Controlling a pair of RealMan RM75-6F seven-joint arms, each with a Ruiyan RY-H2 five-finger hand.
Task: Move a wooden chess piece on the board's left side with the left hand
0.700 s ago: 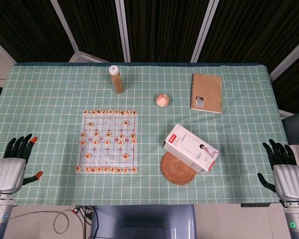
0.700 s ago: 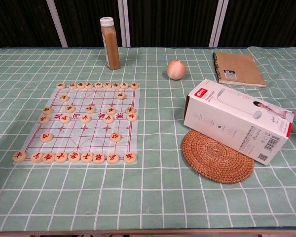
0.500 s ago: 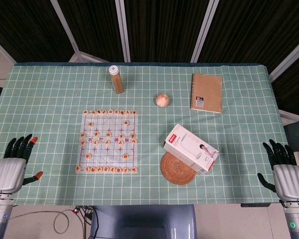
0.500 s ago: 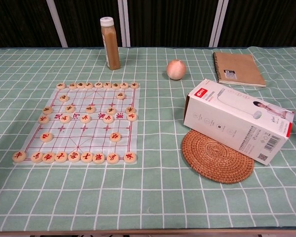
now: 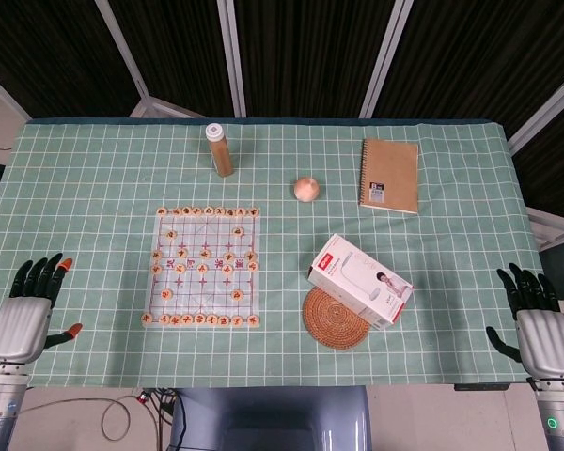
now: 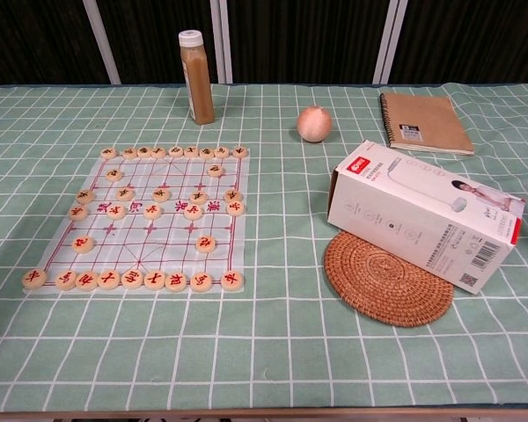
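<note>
From the head view, the worktop (image 5: 94, 169) has a green cloth with white squares. The chess board (image 5: 206, 267) lies flat, a bit left of the middle. Round wooden chess pieces (image 5: 167, 292) sit on it, in a row along the far edge, a row along the near edge, and some scattered between. The left hand (image 5: 25, 315) is at the near left corner of the worktop, well apart from the board. Its fingers are spread and it holds nothing. The right hand (image 5: 540, 327) is at the near right corner. Its fingers are spread too, and it holds nothing. A tall bottle (image 5: 219, 149) with a white cap stands upright beyond the board. A small round ball (image 5: 306, 189) lies to the right of the bottle. A brown notebook (image 5: 390, 176) lies flat further right. A white box (image 5: 361, 281) lies on its side, partly on a round woven mat (image 5: 331, 320).

From the chest view, no hands show. The chess board (image 6: 114, 230) is on the left. One wooden chess piece (image 6: 83, 244) sits alone near the board's left side. The bottle (image 6: 196, 77) stands behind the board. The ball (image 6: 314, 124) is near the middle, and the notebook (image 6: 425, 122) is at the far right. The white box (image 6: 420, 213) rests on the far edge of the woven mat (image 6: 385, 283).
</note>
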